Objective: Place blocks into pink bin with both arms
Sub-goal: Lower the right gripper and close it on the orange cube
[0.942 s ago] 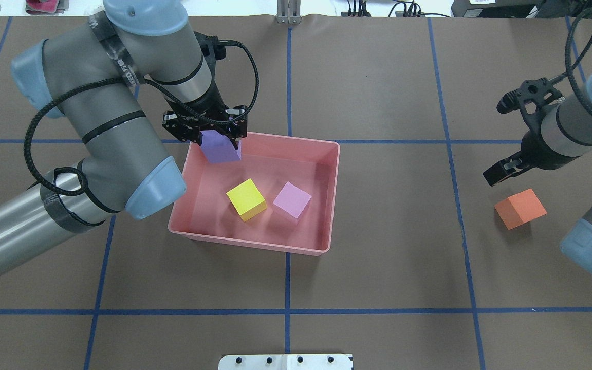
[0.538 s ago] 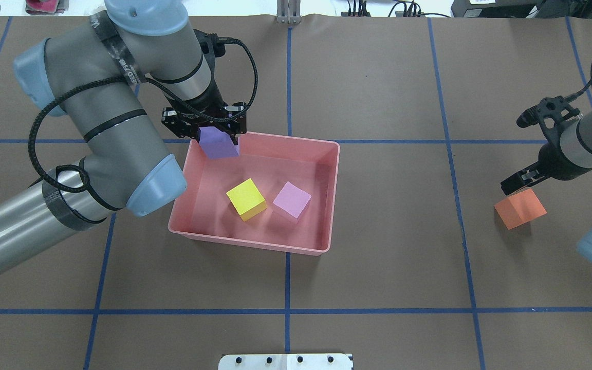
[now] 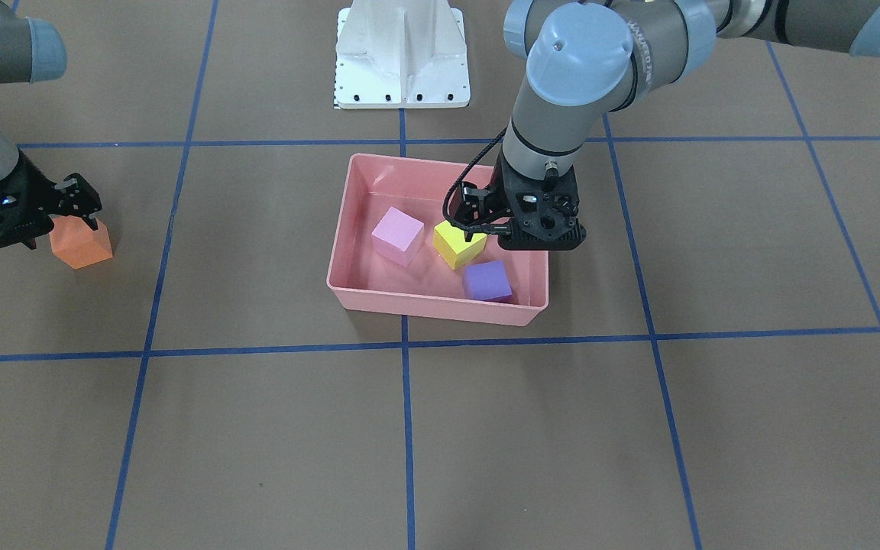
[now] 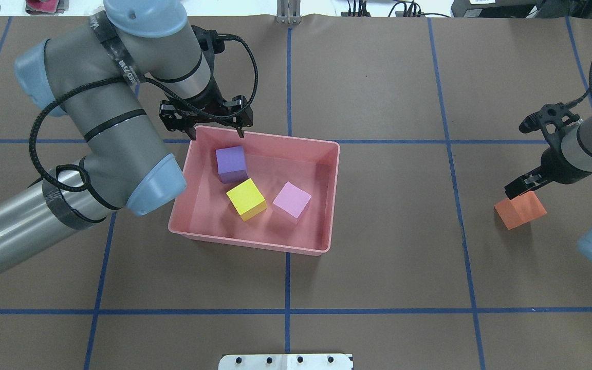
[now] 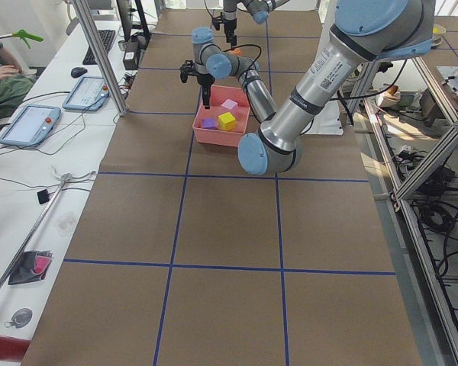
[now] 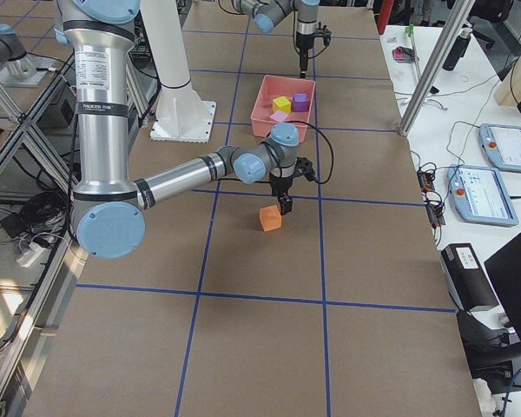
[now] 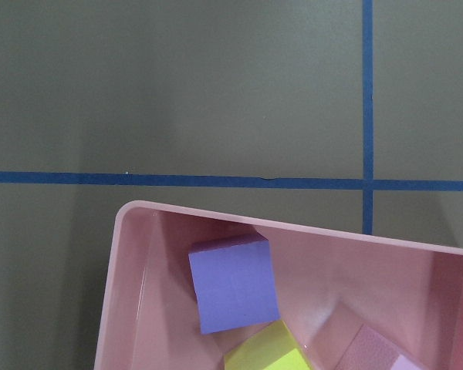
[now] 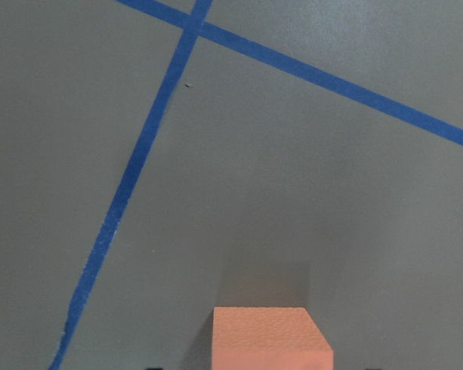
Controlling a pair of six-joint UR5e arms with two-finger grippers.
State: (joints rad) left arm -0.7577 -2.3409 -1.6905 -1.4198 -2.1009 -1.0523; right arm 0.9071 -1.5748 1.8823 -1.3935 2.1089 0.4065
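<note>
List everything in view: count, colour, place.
pink bin: 1, glossy pink, table centre
purple block: 1, in the bin, far left part
yellow block: 1, in the bin, middle, next to the purple one
pink block: 1, light pink-lilac, in the bin, right of yellow
orange block: 1, on the table, far right of the bin
table: 1, brown with blue tape grid
tablets: 2, on the side bench
white base: 1, at the robot's edge
left pincer: open, empty, above the bin's far left corner
right pincer: open, down at the orange block
</note>
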